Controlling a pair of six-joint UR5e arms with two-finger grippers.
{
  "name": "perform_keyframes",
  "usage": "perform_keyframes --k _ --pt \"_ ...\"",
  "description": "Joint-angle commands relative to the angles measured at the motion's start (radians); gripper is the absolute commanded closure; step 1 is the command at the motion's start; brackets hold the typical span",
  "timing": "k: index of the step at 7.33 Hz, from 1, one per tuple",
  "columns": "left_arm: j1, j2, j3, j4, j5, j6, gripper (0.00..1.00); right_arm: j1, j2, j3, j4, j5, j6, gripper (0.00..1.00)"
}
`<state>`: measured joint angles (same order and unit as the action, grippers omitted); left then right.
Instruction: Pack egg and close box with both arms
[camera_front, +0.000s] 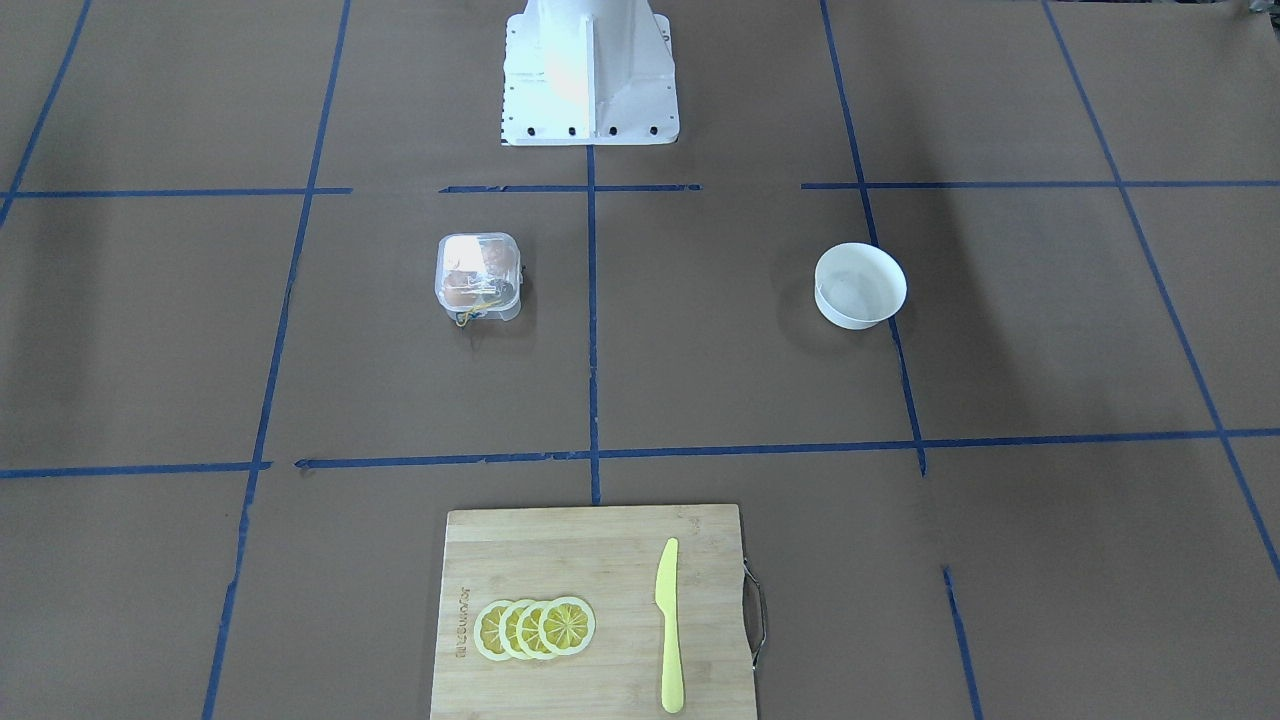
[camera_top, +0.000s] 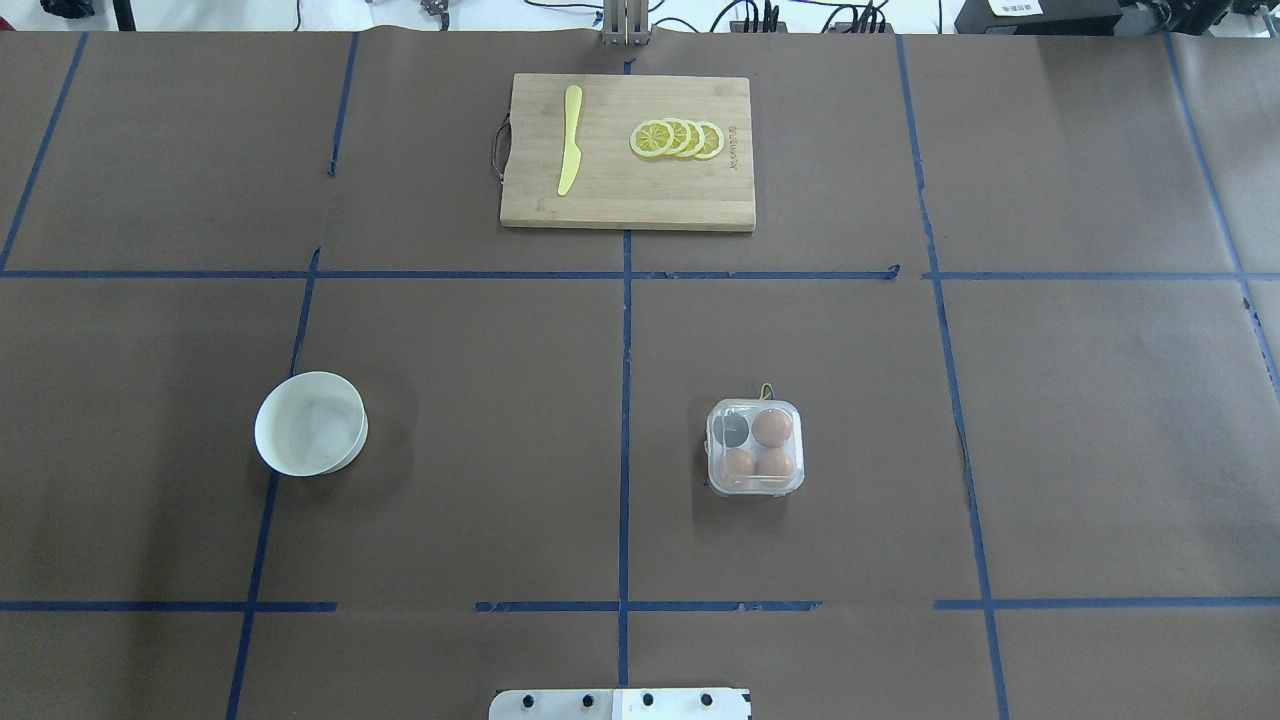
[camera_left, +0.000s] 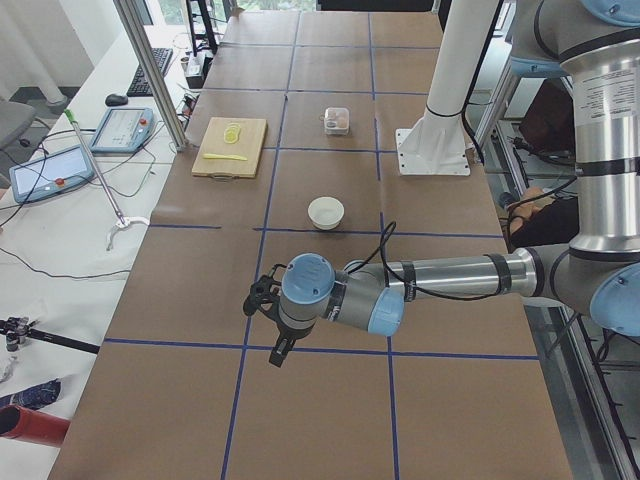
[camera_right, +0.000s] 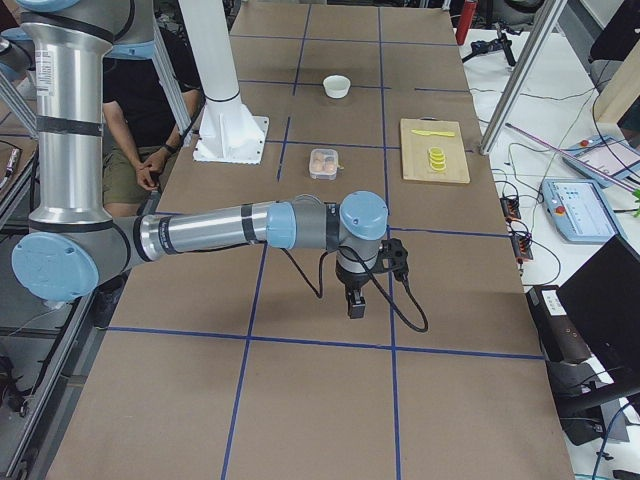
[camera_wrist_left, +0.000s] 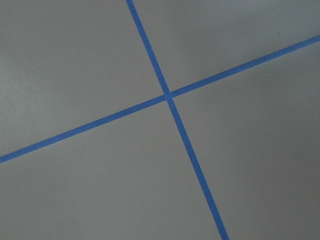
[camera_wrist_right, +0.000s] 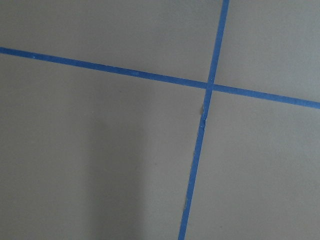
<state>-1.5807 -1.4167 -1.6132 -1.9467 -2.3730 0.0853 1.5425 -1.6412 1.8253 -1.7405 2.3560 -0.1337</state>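
Table (camera_top: 450, 500): brown paper cover, marked into squares by blue tape lines (camera_top: 625, 350).
Box (camera_top: 755, 447): clear four-cell case standing flat on the robot's right half, just beside the centre tape line and about midway across the table's depth. The see-through lid appears to lie down over the cells; whether it is latched cannot be told.
Eggs (camera_top: 772, 428): three orange-brown ones inside the box, in both cells nearest the robot and in the far cell on the robot's right. The far cell on the robot's left shows only grey.
String (camera_top: 766, 385): thin yellow loop at the box's far edge, resting on the paper.
Bowl (camera_top: 310, 423): white and round, on the robot's left half, well apart from the box.
Cutting board (camera_top: 628, 150): wooden, at the far edge across the centre line. It carries a yellow knife (camera_top: 570, 140) and a row of overlapping lemon slices (camera_top: 678, 138).
Pedestal (camera_front: 590, 75): white base at the robot's edge.
Left arm (camera_left: 440, 280): stretched low over bare paper near the table's left end, far from the box.
Left gripper (camera_left: 278, 348): points down, touching nothing; whether its fingers are apart or together cannot be told.
Right arm (camera_right: 220, 230): stretched low near the table's right end.
Right gripper (camera_right: 355, 303): points down over bare paper, holding nothing visible; finger spacing cannot be told.
Wrist views: each shows only a tape crossing.
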Motion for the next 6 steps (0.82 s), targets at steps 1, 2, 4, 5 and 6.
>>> perform_keyframes --k 1,2,4,5,6 --pt "0.001 -0.013 0.004 0.0 -0.002 -0.05 0.0 -0.005 -0.009 -0.006 -0.001 -0.003 0.0 0.0" --pt "0.001 -0.016 0.012 0.002 -0.002 -0.05 0.0 -0.005 -0.011 -0.006 0.001 -0.001 -0.001 0.0" --pt "-0.001 -0.021 -0.002 0.012 -0.003 -0.05 0.0 -0.015 -0.011 -0.008 -0.001 -0.003 -0.004 0.0" --pt "-0.001 -0.019 -0.001 0.012 -0.005 -0.05 0.0 -0.021 -0.011 -0.015 0.001 -0.01 -0.007 0.0" --pt "-0.002 -0.019 -0.005 0.012 -0.003 -0.05 0.0 -0.022 -0.011 -0.015 0.002 -0.011 -0.01 0.0"
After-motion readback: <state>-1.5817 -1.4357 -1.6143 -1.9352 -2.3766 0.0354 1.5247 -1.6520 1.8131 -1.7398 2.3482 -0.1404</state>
